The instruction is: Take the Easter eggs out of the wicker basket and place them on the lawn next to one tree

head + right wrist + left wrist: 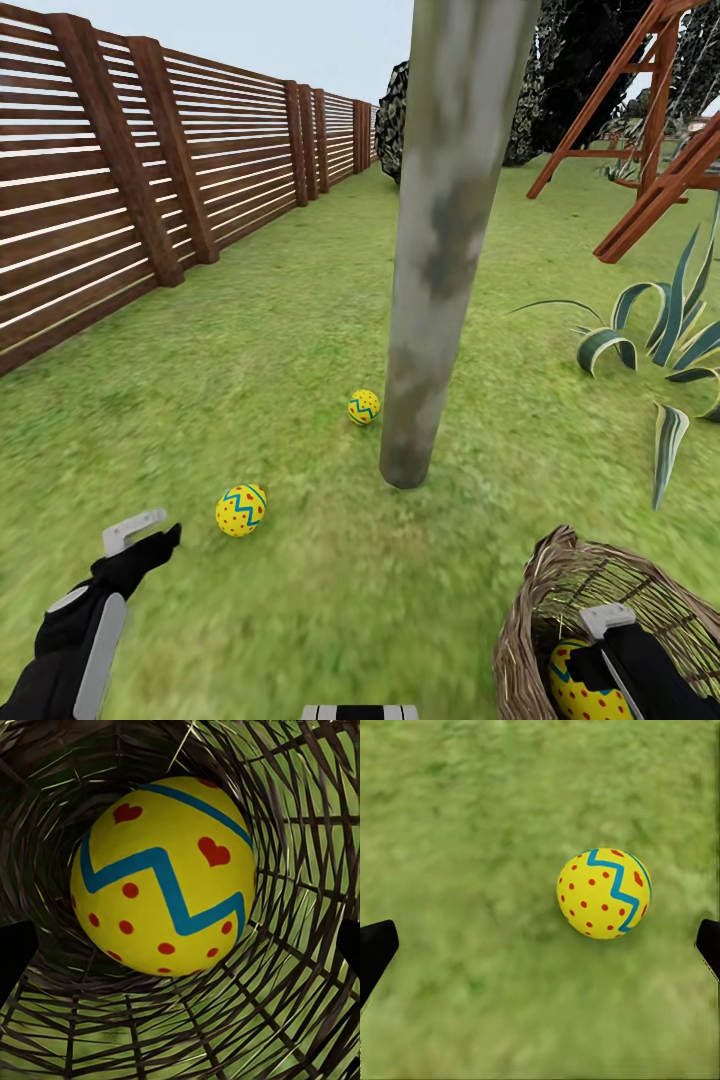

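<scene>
From the head view, the tree (445,240) stands in the middle of the lawn (300,320), its bare grey-green trunk rising out of the frame. One egg (363,406) lies on the grass just beside the trunk's foot, on the fence (120,180) side. A second egg (241,510) lies a little further from the trunk on that same side, near enough that I judge it counts as placed by the tree. The left gripper (140,540) hangs low just beside that second egg, its fingers spread and holding nothing, which fits an egg set down there. On the other side of the trunk, nearer the robot, sits the wicker basket (540,620), with the third egg (575,685) at its bottom and the right gripper (615,640) reaching down inside. A spiky striped plant (660,350) and a wooden swing frame (650,130) stand beyond the basket.

The left wrist view looks straight down on the second egg (604,894) resting on bare grass, with the two dark fingertips (375,949) wide apart on either side and clear of it.

The right wrist view has the third egg (165,877) close up against the woven basket wall (300,870). The finger ends sit at the frame's edges, seemingly wide open and not yet touching the egg, though the dark weave makes this hard to confirm. That egg is the one left to lift out.
</scene>
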Controlling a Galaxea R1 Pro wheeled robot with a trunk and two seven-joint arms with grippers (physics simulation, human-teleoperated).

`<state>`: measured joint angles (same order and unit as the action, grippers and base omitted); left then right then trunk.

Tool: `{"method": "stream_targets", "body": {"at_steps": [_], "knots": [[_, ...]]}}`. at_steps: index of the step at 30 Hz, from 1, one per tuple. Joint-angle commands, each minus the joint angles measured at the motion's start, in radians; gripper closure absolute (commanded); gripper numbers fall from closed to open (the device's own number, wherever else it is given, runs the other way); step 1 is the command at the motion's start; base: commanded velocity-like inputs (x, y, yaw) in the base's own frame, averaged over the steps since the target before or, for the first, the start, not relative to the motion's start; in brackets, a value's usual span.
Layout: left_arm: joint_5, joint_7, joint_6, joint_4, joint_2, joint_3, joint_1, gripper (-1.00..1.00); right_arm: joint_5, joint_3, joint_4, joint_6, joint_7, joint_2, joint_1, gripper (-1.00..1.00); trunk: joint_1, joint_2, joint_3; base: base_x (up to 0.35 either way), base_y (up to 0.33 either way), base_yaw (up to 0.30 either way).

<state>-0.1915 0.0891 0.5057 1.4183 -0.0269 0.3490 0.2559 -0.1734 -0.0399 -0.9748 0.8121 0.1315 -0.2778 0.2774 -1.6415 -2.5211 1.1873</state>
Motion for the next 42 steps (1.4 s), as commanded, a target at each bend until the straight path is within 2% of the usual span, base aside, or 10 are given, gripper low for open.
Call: {"method": "stream_targets", "body": {"at_steps": [1, 8, 15, 31, 42], "knots": [[-0.011, 0.002, 0.006, 0.003, -0.003, 0.000, 0.000, -1.00, -0.011, -0.001, -0.002, 0.004, 0.010, 0.000, 0.000, -1.00, 0.000, 0.000, 0.001, 0.000, 0.000, 0.000], [-0.011, -0.006, 0.005, 0.016, -0.005, 0.000, 0.000, -1.00, -0.011, -0.003, -0.002, 0.004, 0.010, 0.000, 0.000, -1.00, 0.000, 0.000, 0.001, 0.000, 0.000, 0.000], [-0.013, -0.006, -0.024, 0.019, -0.003, 0.000, 0.000, -1.00, -0.011, -0.022, -0.002, 0.004, 0.010, 0.000, 0.000, -1.00, 0.000, 0.000, 0.001, 0.000, 0.000, 0.000], [-0.015, -0.021, -0.033, 0.019, -0.003, -0.001, 0.000, -1.00, -0.011, -0.023, -0.002, 0.004, 0.010, 0.000, 0.000, -1.00, 0.000, 0.000, 0.001, 0.000, 0.000, 0.000], [-0.016, -0.027, -0.033, 0.022, -0.002, 0.000, 0.000, -1.00, -0.011, -0.023, -0.002, 0.004, 0.010, 0.000, 0.000, -1.00, -0.005, -0.003, 0.043, 0.000, 0.000, 0.000]]}}
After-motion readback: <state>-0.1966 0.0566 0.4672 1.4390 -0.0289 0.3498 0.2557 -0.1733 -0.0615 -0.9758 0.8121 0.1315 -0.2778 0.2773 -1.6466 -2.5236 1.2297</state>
